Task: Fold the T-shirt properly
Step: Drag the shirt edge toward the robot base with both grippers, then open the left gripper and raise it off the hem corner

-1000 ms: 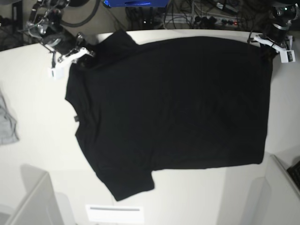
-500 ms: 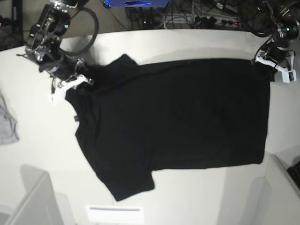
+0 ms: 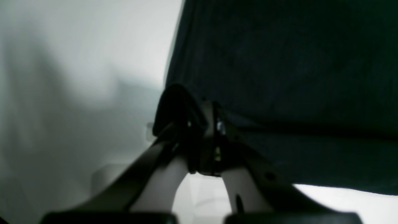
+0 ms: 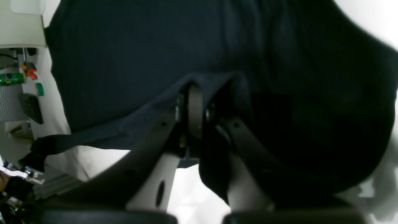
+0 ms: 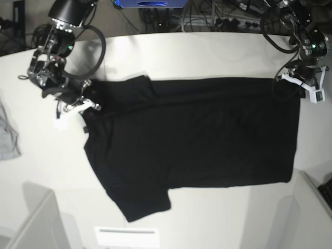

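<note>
Lettering is nowhere legible; a white label near the table's front edge is too blurred to read. The left gripper is clamped tight on the T-shirt's hem corner, black cloth pinched between its jaws. The right gripper is likewise closed on a bunched fold of the shoulder edge. The T-shirt lies spread across the white table, plain black side up, its far edge folded over toward the middle. A grey cloth lies at the table's edge, well apart.
</note>
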You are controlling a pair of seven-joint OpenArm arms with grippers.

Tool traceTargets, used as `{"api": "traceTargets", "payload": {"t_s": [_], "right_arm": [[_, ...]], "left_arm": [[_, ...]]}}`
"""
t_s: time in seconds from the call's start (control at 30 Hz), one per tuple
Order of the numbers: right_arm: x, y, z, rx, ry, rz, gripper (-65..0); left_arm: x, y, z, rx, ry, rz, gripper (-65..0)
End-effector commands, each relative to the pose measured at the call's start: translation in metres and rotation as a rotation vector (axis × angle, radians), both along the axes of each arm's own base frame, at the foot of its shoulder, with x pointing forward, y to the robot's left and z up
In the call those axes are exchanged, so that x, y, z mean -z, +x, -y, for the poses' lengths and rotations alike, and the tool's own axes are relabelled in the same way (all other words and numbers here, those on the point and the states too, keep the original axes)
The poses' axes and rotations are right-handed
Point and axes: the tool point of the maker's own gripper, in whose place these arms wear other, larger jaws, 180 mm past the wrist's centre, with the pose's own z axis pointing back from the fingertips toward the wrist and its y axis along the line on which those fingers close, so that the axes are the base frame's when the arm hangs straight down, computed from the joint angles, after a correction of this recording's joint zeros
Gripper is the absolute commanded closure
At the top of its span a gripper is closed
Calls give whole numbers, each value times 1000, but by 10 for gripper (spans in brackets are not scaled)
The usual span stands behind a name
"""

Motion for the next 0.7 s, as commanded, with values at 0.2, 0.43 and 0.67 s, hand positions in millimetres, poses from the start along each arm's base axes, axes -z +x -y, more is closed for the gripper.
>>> {"api": "traceTargets", "payload": {"t_s": [0.2,0.43,0.67], "right_arm": [[10,19,-1,17,53,-18,0],[-1,35,-1,17,57,17,0],[-5,51,-4,15,79,24,0]], "left_arm": [[-16,12,-8,1,28,54,0],[-15,24,-10,-13,6,73,0],[-12,30,-20,-109,-25,88,0]]}}
